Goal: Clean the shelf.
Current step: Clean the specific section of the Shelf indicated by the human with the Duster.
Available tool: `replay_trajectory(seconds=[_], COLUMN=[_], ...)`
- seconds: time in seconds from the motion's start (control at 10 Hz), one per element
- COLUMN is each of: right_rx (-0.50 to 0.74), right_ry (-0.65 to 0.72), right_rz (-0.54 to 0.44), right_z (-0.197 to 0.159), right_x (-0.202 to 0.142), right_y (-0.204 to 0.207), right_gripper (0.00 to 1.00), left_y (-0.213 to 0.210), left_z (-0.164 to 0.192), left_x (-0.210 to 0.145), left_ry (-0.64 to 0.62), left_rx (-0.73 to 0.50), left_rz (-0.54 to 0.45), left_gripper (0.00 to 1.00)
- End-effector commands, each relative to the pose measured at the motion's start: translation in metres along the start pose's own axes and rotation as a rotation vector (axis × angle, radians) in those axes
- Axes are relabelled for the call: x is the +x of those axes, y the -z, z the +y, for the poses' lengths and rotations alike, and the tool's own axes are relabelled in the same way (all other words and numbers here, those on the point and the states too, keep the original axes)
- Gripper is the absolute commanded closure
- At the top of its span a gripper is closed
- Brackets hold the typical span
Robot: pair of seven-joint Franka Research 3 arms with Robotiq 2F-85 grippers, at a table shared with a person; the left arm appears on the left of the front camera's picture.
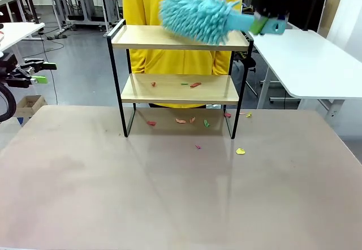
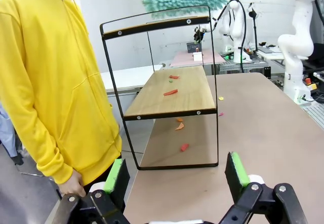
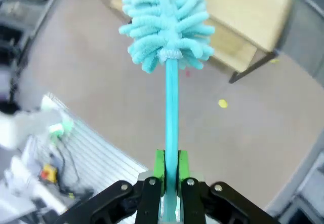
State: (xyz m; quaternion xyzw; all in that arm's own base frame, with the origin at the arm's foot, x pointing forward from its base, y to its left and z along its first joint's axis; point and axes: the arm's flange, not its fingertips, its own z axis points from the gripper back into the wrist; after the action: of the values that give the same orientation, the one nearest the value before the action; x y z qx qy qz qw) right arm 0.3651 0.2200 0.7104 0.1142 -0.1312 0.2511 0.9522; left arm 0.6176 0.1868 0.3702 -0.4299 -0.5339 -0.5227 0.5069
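Shelf [image 1: 144, 37] stood at the counter's [image 1: 169, 205] far edge, mid-width, with a person [image 1: 141, 1] in yellow right behind it. It had two light wood boards in a thin black frame with raised side rails, open front and back. The top board looked bare. The lower board carried a few red and green scraps [image 1: 195, 84], and more lay on the counter under and in front of it. Judged light and stiff, likely to slide or tip under a hard sideways push, so sweep gently. To steady it, take a side rail or upright, not a board edge. Right jaws pinched the duster [image 1: 198, 15] by its handle end, soft head over the top board's right half, contact unclear. Left jaws were spread and empty, off the counter's left edge, facing the shelf's end.
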Motion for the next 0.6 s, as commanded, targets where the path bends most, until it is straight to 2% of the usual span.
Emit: replay_trajectory(seconds=[0.0,0.3,0.5], right_rx=[0.048,0.018,0.044], right_ry=[-0.261,-0.479,-0.504], right_rz=[0.099,0.199,0.287], right_z=[-0.007,-0.015,-0.031], right_x=[-0.021,-0.063,-0.09], right_y=[0.009,0.044,0.076], right_gripper=[0.87,0.87,0.87], left_y=[0.001,0.001,0.001], left_z=[-0.001,-0.001,-0.001], left_x=[0.002,0.002,0.002], left_ry=[0.001,0.001,0.001], left_rx=[-0.002,-0.002,-0.002], left_rz=[0.0,0.0,0.0], left_gripper=[0.0,0.0,0.0])
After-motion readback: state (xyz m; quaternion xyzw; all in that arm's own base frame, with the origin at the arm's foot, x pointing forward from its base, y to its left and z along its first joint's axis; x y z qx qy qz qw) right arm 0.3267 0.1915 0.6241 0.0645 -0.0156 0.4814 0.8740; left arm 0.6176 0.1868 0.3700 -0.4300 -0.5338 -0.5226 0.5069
